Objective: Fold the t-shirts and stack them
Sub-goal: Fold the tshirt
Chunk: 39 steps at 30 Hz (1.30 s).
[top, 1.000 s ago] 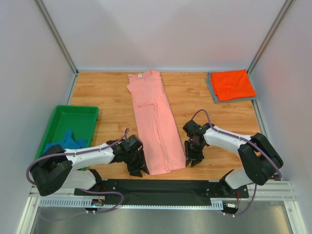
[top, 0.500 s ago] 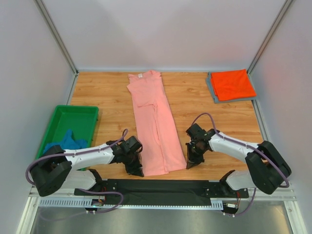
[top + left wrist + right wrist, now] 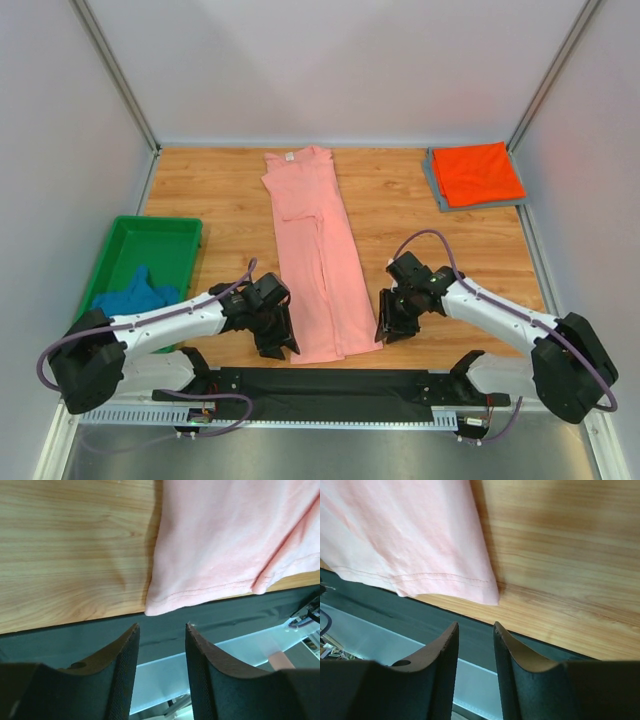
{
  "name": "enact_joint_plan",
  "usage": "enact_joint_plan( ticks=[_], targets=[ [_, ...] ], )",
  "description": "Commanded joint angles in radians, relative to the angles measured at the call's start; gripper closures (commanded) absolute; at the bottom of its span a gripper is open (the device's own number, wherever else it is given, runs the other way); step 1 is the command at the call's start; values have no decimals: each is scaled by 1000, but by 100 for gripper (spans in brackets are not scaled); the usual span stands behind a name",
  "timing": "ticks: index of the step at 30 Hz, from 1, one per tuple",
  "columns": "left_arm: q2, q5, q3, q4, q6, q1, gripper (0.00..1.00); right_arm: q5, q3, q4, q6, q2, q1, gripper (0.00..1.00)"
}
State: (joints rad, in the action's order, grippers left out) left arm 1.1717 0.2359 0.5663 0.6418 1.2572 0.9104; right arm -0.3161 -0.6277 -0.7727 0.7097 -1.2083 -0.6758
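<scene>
Spotter: Cloth check. Salmon-pink tee (image 3: 315, 255) lies flat on the worktop (image 3: 220, 190), folded lengthwise into a narrow strip. Its hem lies between the left tool (image 3: 162, 626) and the right tool (image 3: 476, 625).

Handler: Tool state?

Spotter: Fingers apart on both, nothing between them. The left gap is wider than the right. Neither touches the cloth. Each hem corner lies just ahead of its own tool's fingertips.

Handler: How will it handle?

Spotter: My read is light, limp and thin, with no stiffness to lean on. It's not fragile and should drag a little on the wood rather than slide. The hem is stacked in layers, so a shallow pinch may lift only the top ply and let the fold open.

Handler: Where to take hold?

Spotter: The two hem corners, one per tool, fingers straddling the edge and biting every layer. Lifted unevenly, the strip will likely twist.

Handler: Heading?

Spotter: Long axis runs straight out ahead of the tools. Hem nearest, collar well ahead. Slight skew: the hem end sits toward the right tool's side, the collar end toward the left's.

Handler: Others?

Spotter: Orange-red tee (image 3: 477, 172), folded on a grey tee (image 3: 434, 190), is well ahead of the right tool. Teal-blue tee (image 3: 130, 297) is bunched in the green bin (image 3: 155, 222), outboard of the left tool.
</scene>
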Motion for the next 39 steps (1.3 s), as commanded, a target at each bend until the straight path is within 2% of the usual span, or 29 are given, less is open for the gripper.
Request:
enact_joint_plan(
  ticks=[1,6,13,17,21,27,30,31,35,36,37,39],
  targets=[
    [-23,2,-2,-52,10,5,50,15,-55,-24,-41,-25,-2,64],
    [-3,54,-117,-223,80,5,49,3,-49,32,-84,-108,-1,67],
    [37,40,-115,-211,68,7,50,11,-24,95,-127,-232,1,68],
    [14,25,-103,-195,45,5,49,8,-10,112,-130,-224,1,69],
    [-12,-38,-98,-169,31,4,47,14,-3,107,-138,-221,1,75],
    [25,9,-128,-206,45,1,49,5,5,119,-138,-215,1,82],
    [29,8,-123,-209,53,1,54,-1,0,119,-139,-221,2,85],
    [31,9,-123,-209,60,1,61,-6,0,121,-141,-220,1,85],
    [45,20,-120,-220,73,1,74,-15,-3,118,-133,-211,2,93],
    [51,19,-117,-222,74,1,80,-17,-3,116,-128,-208,2,100],
    [54,19,-114,-222,76,1,91,-18,-3,115,-125,-201,1,100],
    [62,22,-92,-217,77,2,100,-24,-10,101,-119,-195,1,100]
  ],
)
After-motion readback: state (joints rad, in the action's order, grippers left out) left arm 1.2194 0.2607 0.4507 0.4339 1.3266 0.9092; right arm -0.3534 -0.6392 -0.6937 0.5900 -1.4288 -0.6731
